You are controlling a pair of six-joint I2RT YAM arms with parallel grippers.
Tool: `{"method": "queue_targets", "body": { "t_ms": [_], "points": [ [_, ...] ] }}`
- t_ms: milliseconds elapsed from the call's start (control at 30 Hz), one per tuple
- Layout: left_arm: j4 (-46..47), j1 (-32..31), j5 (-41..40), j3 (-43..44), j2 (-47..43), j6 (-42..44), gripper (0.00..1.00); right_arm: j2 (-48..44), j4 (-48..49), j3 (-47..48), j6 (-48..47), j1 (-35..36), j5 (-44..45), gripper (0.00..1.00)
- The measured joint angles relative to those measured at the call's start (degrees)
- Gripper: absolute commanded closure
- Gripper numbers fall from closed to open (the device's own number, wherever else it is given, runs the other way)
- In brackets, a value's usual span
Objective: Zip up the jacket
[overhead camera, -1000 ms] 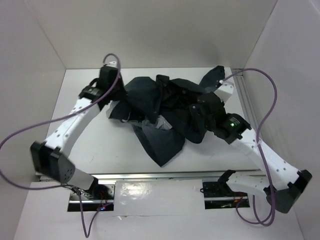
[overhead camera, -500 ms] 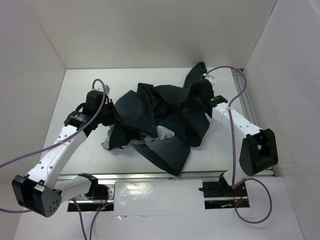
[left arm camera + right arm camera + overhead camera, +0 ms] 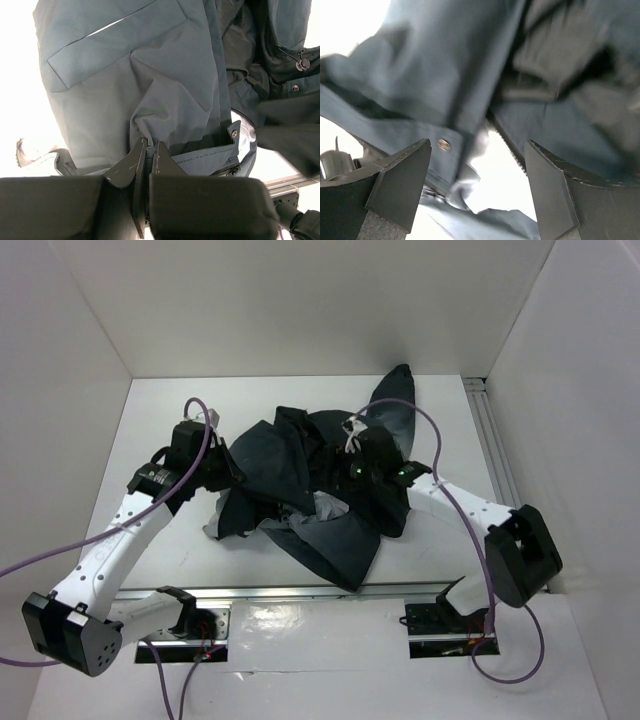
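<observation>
The dark jacket (image 3: 290, 455) lies crumpled in the middle of the white table (image 3: 165, 410), with light lining (image 3: 330, 506) showing near its centre. My left gripper (image 3: 226, 475) is at the jacket's left edge. In the left wrist view it (image 3: 148, 146) is shut on a fold of the jacket (image 3: 150, 75). My right gripper (image 3: 347, 468) hovers over the jacket's middle. In the right wrist view it (image 3: 479, 148) is open with nothing held. Blurred jacket fabric (image 3: 445, 65), a snap button (image 3: 443, 145) and zipper teeth (image 3: 509, 145) lie below it.
White walls close in the table on three sides. A metal rail (image 3: 492, 440) runs along the right edge and another (image 3: 320, 592) along the front. Purple cables (image 3: 438, 436) loop over both arms. A drawstring toggle (image 3: 301, 64) lies on the jacket.
The right gripper opened, letting go of the jacket, and swung left from the jacket's far right part to over its middle. The left gripper stayed shut on the fabric and pulled it nearer and leftward.
</observation>
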Motion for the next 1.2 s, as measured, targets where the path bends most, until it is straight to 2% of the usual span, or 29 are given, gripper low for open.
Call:
{"method": "queue_targets", "body": {
  "t_ms": [200, 400, 500, 600, 633, 700, 833, 867, 900, 933, 1033, 1067, 1100, 1133, 1200],
  "points": [
    [0.04, 0.0, 0.0, 0.0, 0.0, 0.0, 1.0, 5.14, 2.01, -2.75, 0.39, 1.18, -8.68, 0.17],
    [0.11, -0.02, 0.02, -0.04, 0.0, 0.02, 1.0, 5.86, 4.04, -2.36, -1.92, 6.12, -10.08, 0.3],
    [0.42, -0.02, 0.02, -0.24, 0.0, 0.02, 1.0, 5.84, 5.14, -2.36, -2.43, 6.8, -10.16, 0.31],
    [0.48, -0.02, 0.02, -0.28, 0.0, 0.02, 1.0, 5.84, 5.95, -2.36, -2.45, 7.04, -10.25, 0.37],
    [0.52, -0.02, 0.02, -0.33, 0.0, 0.02, 1.0, 5.84, 6.08, -2.36, -2.49, 7.08, -10.25, 0.47],
    [0.59, -0.02, 0.15, -0.39, 0.0, 0.07, 1.0, 5.81, 6.29, -2.38, -2.69, 7.15, -9.88, 0.53],
    [0.94, -0.04, 0.28, -0.46, 0.0, 0.09, 1.0, 4.63, 6.4, -2.71, -2.8, 7.15, -7.3, 0.76],
    [1.09, -0.04, 0.28, -0.63, 0.0, 0.09, 1.0, 4.04, 6.54, -2.82, -2.82, 7.15, -6.67, 0.83],
    [1.18, -0.04, 0.31, -0.9, 0.0, 0.11, 1.0, 3.5, 6.64, -2.86, -2.78, 7.15, -6.08, 0.96],
    [1.27, -0.04, 0.33, -1.18, 0.0, 0.13, 1.0, 2.97, 6.8, -2.86, -2.95, 7.15, -5.64, 1.0],
    [1.25, -0.04, 0.57, -1.88, 0.0, 0.46, 1.0, 1.68, 6.62, -2.73, -3.15, 7.15, -4.76, 1.0],
    [1.25, -0.04, 0.68, -1.92, 0.0, 1.05, 0.81, 1.33, 6.34, -2.6, -3.56, 7.15, -4.42, 1.0],
    [1.25, -0.04, 0.7, -1.95, 0.0, 1.42, 0.47, 0.96, 5.92, -2.4, -4.09, 7.15, -4.15, 1.0],
    [1.27, -0.04, 0.66, -1.95, 0.0, 2.16, 0.01, 0.48, 5.49, -2.16, -4.68, 7.15, -3.85, 1.0],
    [1.29, -0.04, 0.7, -1.92, 0.0, 2.84, 0.0, -0.59, 4.09, -1.2, -6.05, 7.13, -3.23, 1.0]
  ]
}}
